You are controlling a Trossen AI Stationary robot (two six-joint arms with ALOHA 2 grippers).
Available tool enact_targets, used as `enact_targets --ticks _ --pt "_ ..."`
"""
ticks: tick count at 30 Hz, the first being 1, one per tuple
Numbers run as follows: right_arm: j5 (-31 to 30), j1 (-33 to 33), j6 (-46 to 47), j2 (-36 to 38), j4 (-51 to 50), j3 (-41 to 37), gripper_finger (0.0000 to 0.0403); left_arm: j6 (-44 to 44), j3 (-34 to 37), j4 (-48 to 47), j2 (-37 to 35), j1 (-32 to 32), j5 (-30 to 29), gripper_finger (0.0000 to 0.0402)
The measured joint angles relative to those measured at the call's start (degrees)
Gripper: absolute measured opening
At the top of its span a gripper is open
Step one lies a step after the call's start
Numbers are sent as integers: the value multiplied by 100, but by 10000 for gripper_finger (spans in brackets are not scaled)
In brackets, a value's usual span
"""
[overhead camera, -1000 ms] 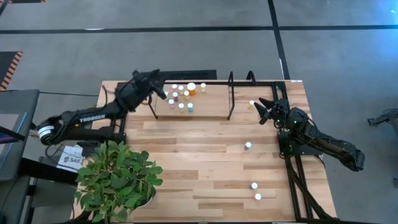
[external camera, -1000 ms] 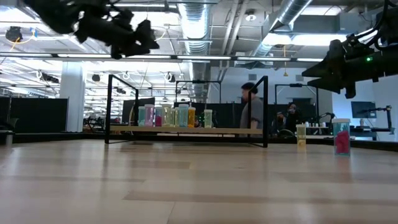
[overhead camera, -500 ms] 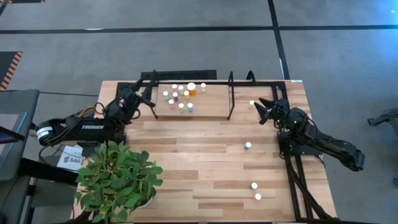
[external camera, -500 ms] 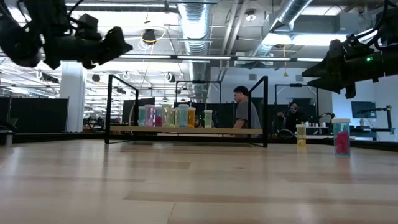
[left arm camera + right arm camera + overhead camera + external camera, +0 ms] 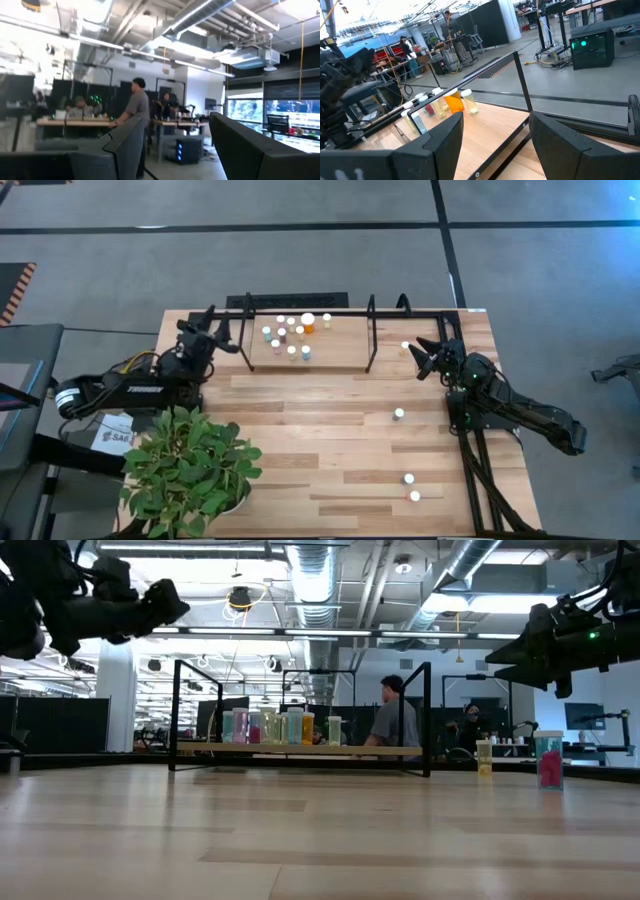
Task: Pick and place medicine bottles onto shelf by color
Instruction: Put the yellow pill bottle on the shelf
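Potted plant is noted at the near left corner of the desk.

Left gripper is held raised off the desk, just outside the left end loop of the shelf. In the left wrist view its fingers are seen parted, with nothing between them; only the room beyond, where a person stands, is framed. The arm is folded low along the desk's left edge, wrist tipped upward.

About nine medicine bottles are found grouped on the shelf's left section, the larger orange bottle among them at the back. Grouping by color cannot be judged from these views.

Four bottles are not yet shelved: one by the shelf's right end, one mid-desk, two near the front right edge.

Right gripper is held above the desk, just beside the bottle at the shelf's right end, fingers wide apart and empty. The arm is stretched in from the right edge, gripper pointed toward the shelf.

Handling judgement: bottles are probably light, rigid, smooth plastic, easily tipped. A grip across the body below the cap is advised, with gentle closing force.
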State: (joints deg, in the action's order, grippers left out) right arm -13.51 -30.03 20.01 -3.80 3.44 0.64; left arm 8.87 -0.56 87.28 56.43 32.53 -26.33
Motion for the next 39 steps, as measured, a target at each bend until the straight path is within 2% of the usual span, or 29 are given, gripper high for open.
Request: enact_targets --ticks 8,15,24,32,39 --pt "0 1 0 -1 0 0 249 550 9 -61 -568 0 11 214" --pt "0 -1 0 -1 0 0 249 989 9 -655 -1183 0 -4 214" --pt "1 0 0 0 0 0 249 808 13 -2124 -2265 0 2 214" --pt "-1 0 -1 -1 0 0 249 -198 13 -4022 -3240 0 -244 214" --pt "0 0 0 -1 0 0 249 -119 15 -5404 -4417 2 -244 214"
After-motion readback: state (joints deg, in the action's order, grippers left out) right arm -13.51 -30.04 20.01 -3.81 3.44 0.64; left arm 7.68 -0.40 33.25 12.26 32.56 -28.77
